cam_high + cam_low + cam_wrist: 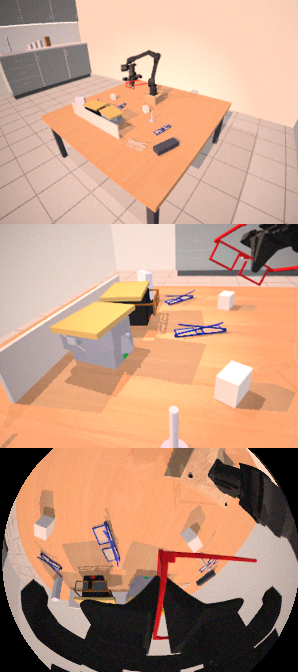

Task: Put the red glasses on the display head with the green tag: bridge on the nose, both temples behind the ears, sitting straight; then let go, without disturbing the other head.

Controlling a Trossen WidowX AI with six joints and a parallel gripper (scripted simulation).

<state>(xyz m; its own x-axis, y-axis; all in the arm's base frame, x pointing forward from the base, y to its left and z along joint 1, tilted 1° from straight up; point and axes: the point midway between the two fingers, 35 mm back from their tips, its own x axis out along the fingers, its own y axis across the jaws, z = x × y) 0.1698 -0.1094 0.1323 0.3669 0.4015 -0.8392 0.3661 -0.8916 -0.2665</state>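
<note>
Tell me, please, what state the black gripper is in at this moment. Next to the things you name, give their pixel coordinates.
Black gripper [130,85] [254,269] [160,579]: jaws closed on the thin-framed red glasses [224,254] [210,555], held up above the wooden table [181,109] [278,345] [135,478].
</note>
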